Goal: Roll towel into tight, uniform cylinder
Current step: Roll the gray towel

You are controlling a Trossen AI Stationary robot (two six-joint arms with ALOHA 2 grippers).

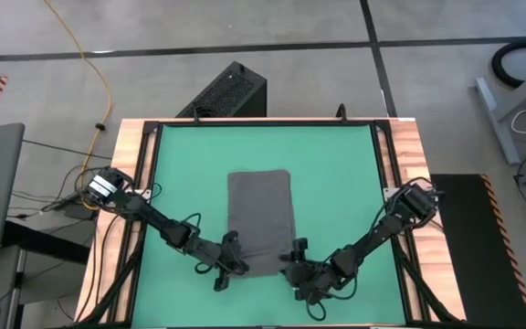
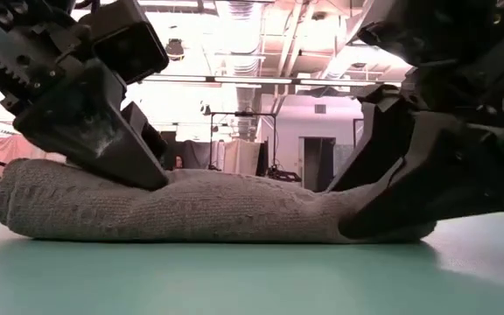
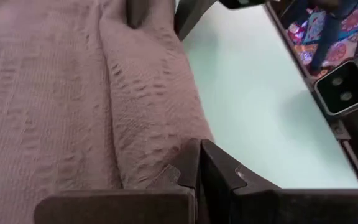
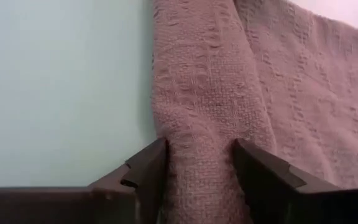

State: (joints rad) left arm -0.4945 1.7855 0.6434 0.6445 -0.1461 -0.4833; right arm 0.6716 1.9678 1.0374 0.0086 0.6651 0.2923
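The dark grey towel lies flat on the green mat, its near end rolled into a thick roll that runs left to right. My left gripper is shut and sits at the roll's left end. My right gripper is at the roll's right end, with the roll between its two fingers. In the low view the left gripper slants down onto the roll, and the right gripper covers the roll's right end. My left gripper presses its shut fingertips onto the roll's left end, slanting down from the table's left and lying along the roll. The roll rests on the mat. My right gripper pinches the roll's right end between its two fingers, slanting down from the table's right, along the roll. The cloth is drawn in narrower between the fingers and holds several layers. The roll stays on the mat.
Bare green mat lies on both sides of the towel and toward the far edge. Black rails frame the mat. A black box stands beyond the far edge. A small camera block sits at the table's near edge.
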